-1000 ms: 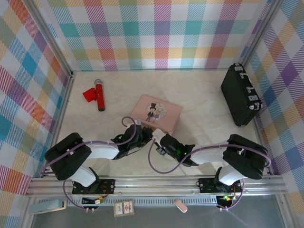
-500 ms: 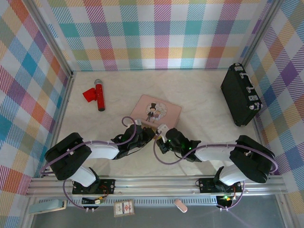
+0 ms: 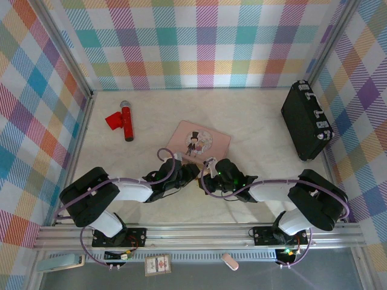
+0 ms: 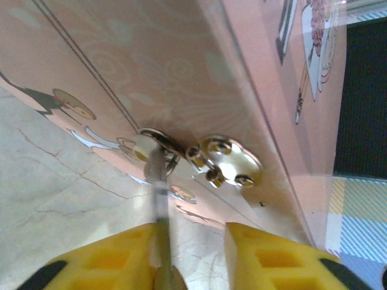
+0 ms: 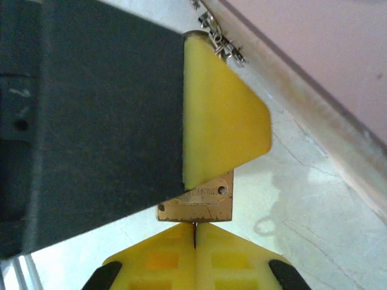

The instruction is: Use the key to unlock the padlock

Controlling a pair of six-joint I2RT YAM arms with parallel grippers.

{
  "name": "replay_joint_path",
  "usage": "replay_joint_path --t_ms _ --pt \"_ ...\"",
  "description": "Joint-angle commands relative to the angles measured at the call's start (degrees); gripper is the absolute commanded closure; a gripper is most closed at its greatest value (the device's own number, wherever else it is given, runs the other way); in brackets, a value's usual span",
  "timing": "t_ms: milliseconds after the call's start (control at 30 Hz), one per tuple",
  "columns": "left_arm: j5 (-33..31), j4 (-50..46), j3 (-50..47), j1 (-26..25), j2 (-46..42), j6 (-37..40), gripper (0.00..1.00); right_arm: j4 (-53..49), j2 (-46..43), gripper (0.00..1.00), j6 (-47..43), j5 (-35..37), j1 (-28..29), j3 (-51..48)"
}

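Observation:
The brass padlock [image 5: 196,205] hangs by its silvery shackle [image 4: 158,193] from the hasp [image 4: 233,166] on the front wall of the pink box [image 3: 199,140]. My left gripper [image 4: 188,237] is open around it. The shackle rests against one yellow finger [image 4: 121,260], and that finger [image 5: 217,121] covers the top of the padlock in the right wrist view. My right gripper [image 5: 195,228] is shut on the key [image 5: 195,234], a thin dark sliver between its pads. Its tip meets the padlock's underside. Both grippers meet at the box's near edge [image 3: 202,175].
A black case [image 3: 305,121] stands at the right wall. A red microphone [image 3: 124,119] lies at the back left. The pink box's wall [image 5: 338,54] runs close along the right gripper's side, and checked walls enclose the table.
The right gripper has turned at the padlock at the box's front edge. The left gripper's jaws have parted from the padlock.

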Motion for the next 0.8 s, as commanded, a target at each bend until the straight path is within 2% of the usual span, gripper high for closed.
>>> replay_joint_path --t_ms 0,233,500,667,767 --pt "-0.18 2.44 1.28 -0.03 -1.39 0.56 0.61 3.81 0.47 1.00 1.72 -2.48 0.50 -0.39" --pt "-2.42 2.56 -1.86 1.02 -3.48 -0.91 0.52 3.96 0.47 1.00 2.53 -1.39 0.50 -0.83" --pt "-3.54 -2.10 -4.75 4.09 -9.68 0.63 0.48 2.41 -0.29 1.00 4.85 1.19 0.31 -1.75" --pt "-4.65 -11.11 -4.78 6.60 -16.69 5.10 0.46 2.07 -0.80 1.00 7.08 1.52 -0.65 -2.83" --pt "-5.35 -21.06 -2.36 8.60 -21.54 10.27 0.44 2.14 -0.63 1.00 7.79 1.21 -1.39 -3.03"
